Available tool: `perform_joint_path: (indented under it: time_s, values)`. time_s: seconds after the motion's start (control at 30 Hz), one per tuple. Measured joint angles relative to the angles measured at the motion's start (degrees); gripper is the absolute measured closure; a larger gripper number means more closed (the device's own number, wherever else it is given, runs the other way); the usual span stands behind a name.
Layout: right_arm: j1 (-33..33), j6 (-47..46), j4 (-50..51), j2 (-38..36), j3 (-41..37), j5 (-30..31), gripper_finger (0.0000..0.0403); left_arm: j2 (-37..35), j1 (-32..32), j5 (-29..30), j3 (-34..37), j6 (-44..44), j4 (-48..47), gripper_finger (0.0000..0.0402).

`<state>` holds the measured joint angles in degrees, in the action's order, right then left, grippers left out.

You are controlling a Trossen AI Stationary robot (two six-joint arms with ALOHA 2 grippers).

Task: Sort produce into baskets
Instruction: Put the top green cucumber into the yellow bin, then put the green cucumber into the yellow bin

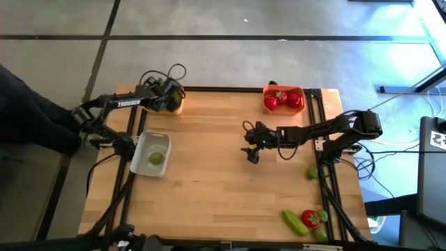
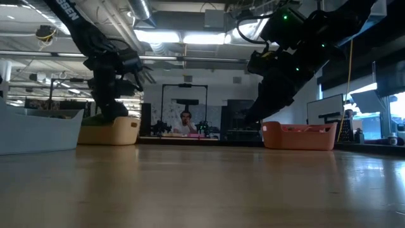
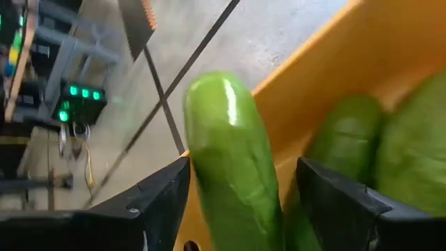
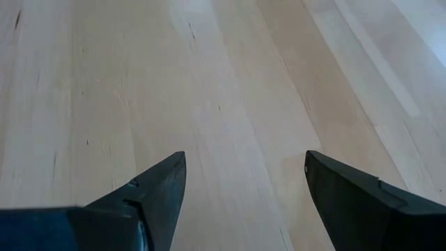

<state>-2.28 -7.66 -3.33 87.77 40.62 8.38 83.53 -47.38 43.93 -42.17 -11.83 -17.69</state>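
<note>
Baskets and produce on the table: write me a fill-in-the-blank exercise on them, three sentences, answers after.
1. The orange basket holds only ____ produce.
2. The left gripper is over the ____ basket, with a green cucumber between its fingers.
3. The whitish tray holds a single round ____ piece.

Missing words: red; yellow; green

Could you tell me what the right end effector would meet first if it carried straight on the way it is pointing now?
Probably only the bare wooden table. The right end effector is open and empty, angled down at the boards, with no produce or basket in its line. How far off the surface lies is unclear.
</note>
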Motion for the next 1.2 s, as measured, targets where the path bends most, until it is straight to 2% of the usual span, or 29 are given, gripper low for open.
perform_joint_path:
  time_s: [0.5, 0.67, 0.83, 1.07, 1.2]
  values:
    - [0.00, -1.03, 0.04, 0.00, 0.00, -0.04, 0.0121, -0.88, 6.74, -0.32, 0.00, -5.01, -0.04, 0.0139]
    - [0.00, -1.05, 0.04, 0.00, 0.00, -0.04, 0.0121, -4.38, 9.35, -0.36, 0.00, -4.91, -0.10, 0.0139]
    - [0.00, -1.05, 0.04, 0.00, 0.00, -0.04, 0.0121, -9.70, 11.87, -1.01, 0.00, -1.14, 0.25, 0.0139]
    - [0.07, -2.07, 0.07, 0.00, 0.00, -1.69, 0.0121, -17.72, 17.97, -19.91, 0.00, 7.68, 0.34, 0.0139]
    - [0.07, -2.85, 0.64, -0.19, 0.10, -4.46, 0.0121, -19.47, 22.74, -27.58, 0.00, 11.12, 0.35, 0.0139]
